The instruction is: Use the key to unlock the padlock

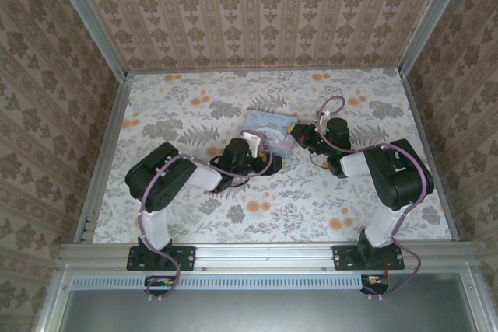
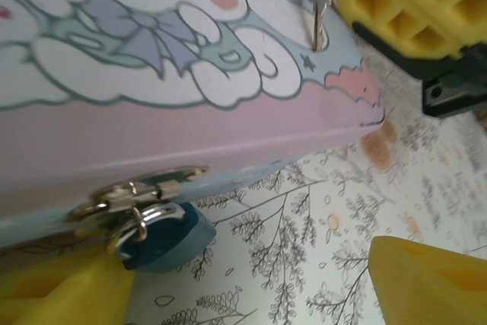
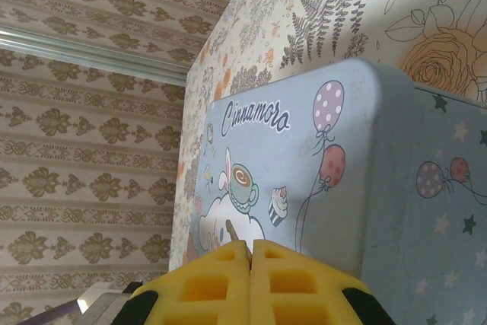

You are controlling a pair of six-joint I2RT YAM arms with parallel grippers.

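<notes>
While the left gripper [image 2: 243, 287] stood with its yellow fingers [image 2: 426, 279] spread wide at the front of the tin box [image 2: 190, 135], nothing lay pinched between them. The teal padlock [image 2: 163, 237] sat just beside the finger at the lower left of the left wrist view and hung by its shackle from the brass hasp [image 2: 137, 188] on the box's front wall.

The right gripper [image 3: 251, 247] had its pads pressed together over the lid. The key [image 2: 318, 5] stood at the edge of those pads, its tip at the lid. It was pinched by them.

From above, the left gripper [image 1: 253, 149] was at the near side of the box [image 1: 268, 124] and the right gripper [image 1: 299, 134] at its right side.

The box rested a little beyond the middle of the table [image 1: 311, 200], whose cover was white with grey leaves and orange blossoms. Beige damask wallpaper [image 1: 264, 13] closed in three sides, and an aluminium rail [image 1: 264, 254] ran along the near edge, where both arms were bolted.
</notes>
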